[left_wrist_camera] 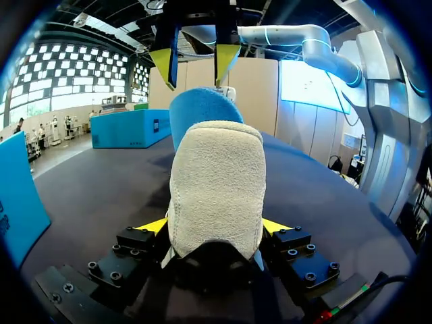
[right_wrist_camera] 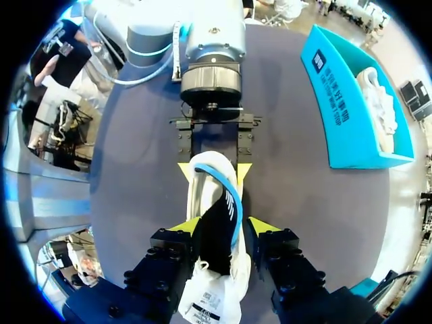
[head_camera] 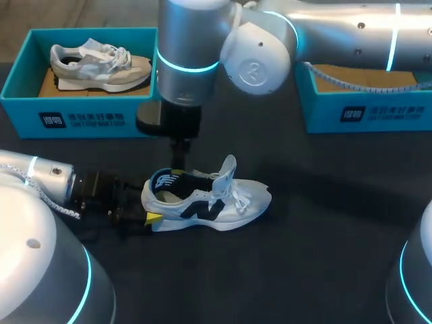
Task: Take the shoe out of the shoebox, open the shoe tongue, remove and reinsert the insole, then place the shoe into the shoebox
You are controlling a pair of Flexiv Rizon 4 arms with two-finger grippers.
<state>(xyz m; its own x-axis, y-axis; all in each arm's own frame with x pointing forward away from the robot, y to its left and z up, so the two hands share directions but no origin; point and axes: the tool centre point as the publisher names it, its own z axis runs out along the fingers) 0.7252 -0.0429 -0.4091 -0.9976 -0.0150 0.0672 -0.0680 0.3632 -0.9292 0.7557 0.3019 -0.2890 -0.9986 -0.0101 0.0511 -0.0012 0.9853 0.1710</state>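
- Shows 1 white shoe (head_camera: 216, 202) with a dark side logo, resting on its sole on the dark desk (head_camera: 324, 236), outside any box, toe toward the right arm's side.
- Finds the left tool (left_wrist_camera: 214, 229) clamped on the heel, with 1 yellow tip pressed to each side.
- Places the right tool (right_wrist_camera: 226, 226) directly above the shoe's opening, tips apart and gripping nothing.
- Judges step 1 done: shoe out of the shoebox.
- Judges the tongue (head_camera: 228, 169) opened as well, since it stands up and away from the opening.
- Spots a dark insole (head_camera: 169, 182) with pale print inside the shoe; cannot tell whether the remove-and-reinsert step is finished or not yet begun.
- Leaves, at the least, the return of the shoe to a box.
- Sets 2 teal boxes along the desk's far edge, both well apart from the shoe.
- Finds a grey shoe (head_camera: 101, 66) lying in the left box (head_camera: 74, 121).
- Shows only a brown cardboard floor in the right box (head_camera: 364, 115), probably the destination.
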